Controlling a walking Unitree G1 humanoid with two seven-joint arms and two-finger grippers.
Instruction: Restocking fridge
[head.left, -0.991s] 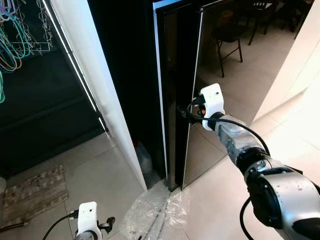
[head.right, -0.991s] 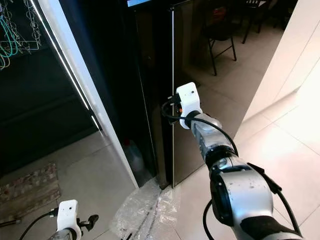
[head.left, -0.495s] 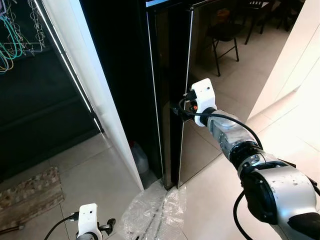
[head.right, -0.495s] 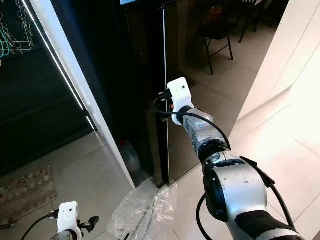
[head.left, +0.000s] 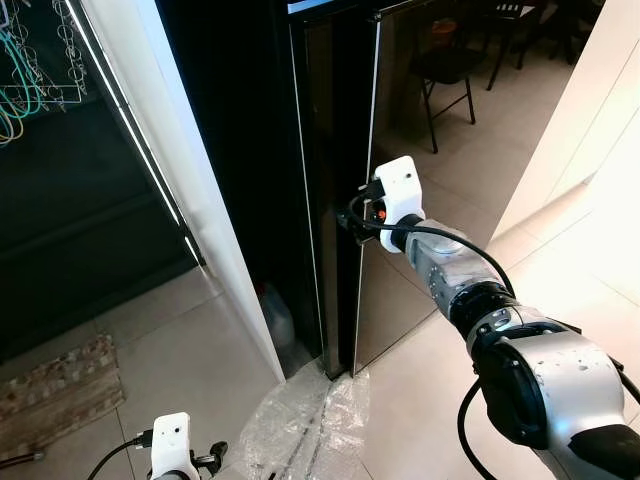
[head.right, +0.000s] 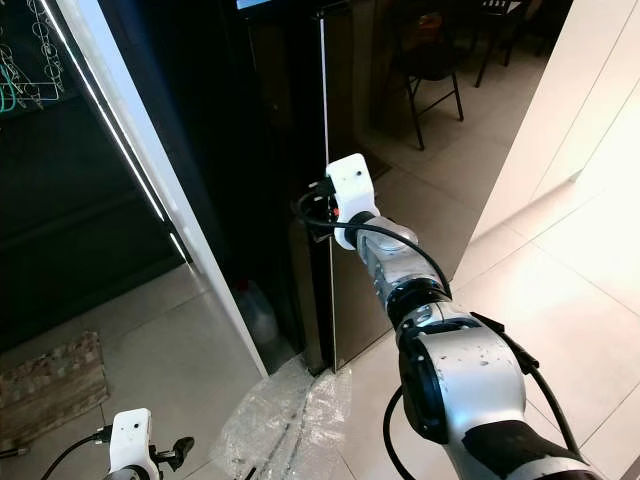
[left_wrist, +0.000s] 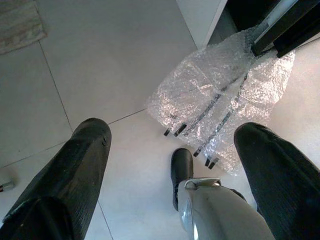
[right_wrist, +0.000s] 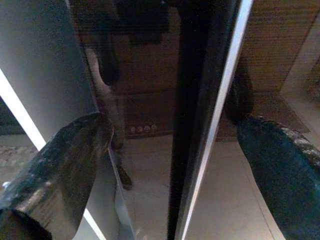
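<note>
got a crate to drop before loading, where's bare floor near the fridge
Bare tile lies right of the fridge door, toward the white wall, and left of the bubble wrap by the rug. Crowded at the fridge's foot: wrap and a plastic bottle.

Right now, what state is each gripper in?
Left gripper: open, holding nothing, hanging above the floor.
Right gripper: open, fingers straddling the fridge door's edge, not clamped on it.

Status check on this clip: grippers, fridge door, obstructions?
Right gripper open, jaws straddling the dark glossy fridge door edge. Left gripper open, idle low. Clear bubble wrap sheet on floor at door base.
</note>
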